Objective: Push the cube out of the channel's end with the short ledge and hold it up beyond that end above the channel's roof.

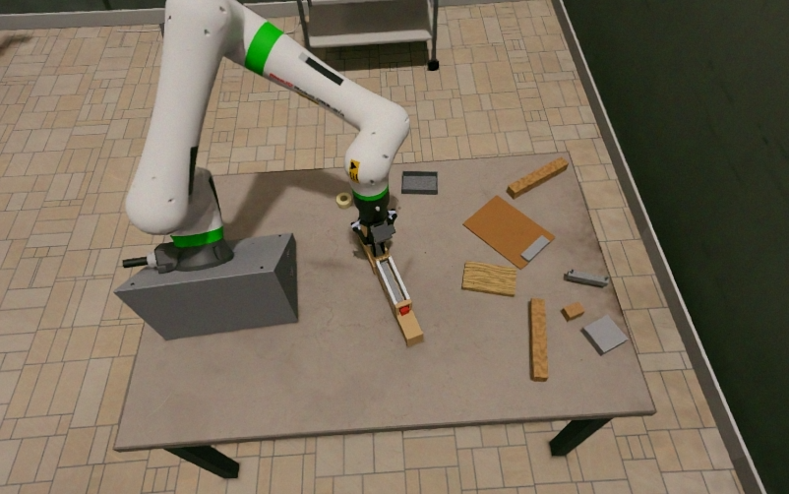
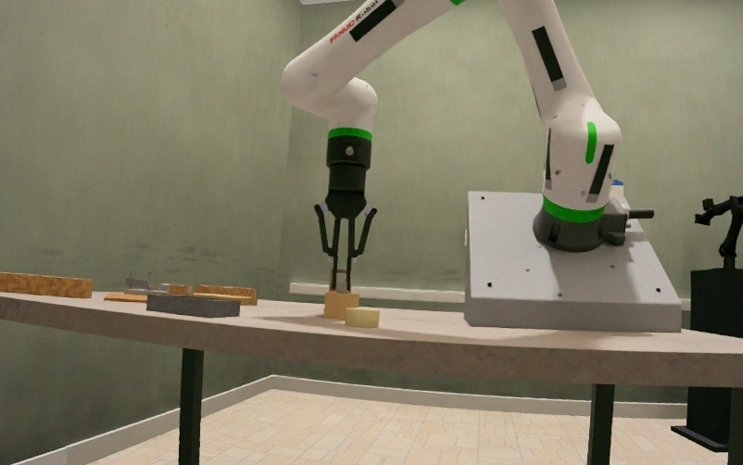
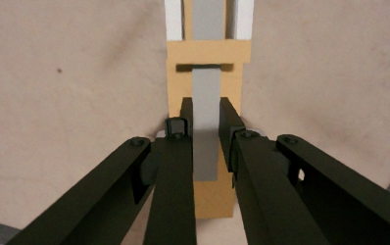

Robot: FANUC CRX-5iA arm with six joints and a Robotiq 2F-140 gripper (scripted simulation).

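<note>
A narrow wooden channel (image 1: 391,285) with white side walls lies slantwise in the middle of the table. The small red cube (image 1: 403,310) sits at its near end, by the mouth, just before the raised wooden lip (image 1: 413,334). My gripper (image 1: 378,241) stands upright over the channel's far end and outside it. It is shut on a long grey stick (image 3: 206,122) that runs along the wooden base into the channel. The fingers clamp the stick's sides. In the side view the gripper (image 2: 341,273) reaches down to the wooden end block (image 2: 340,305).
A tape roll (image 1: 343,200) lies just beyond the channel's far end and a dark grey pad (image 1: 419,182) behind it. To the right are a brown board (image 1: 505,229), wooden planks (image 1: 538,338), a wooden block (image 1: 489,277) and small grey pieces (image 1: 604,334). The robot's base (image 1: 214,290) stands at the left.
</note>
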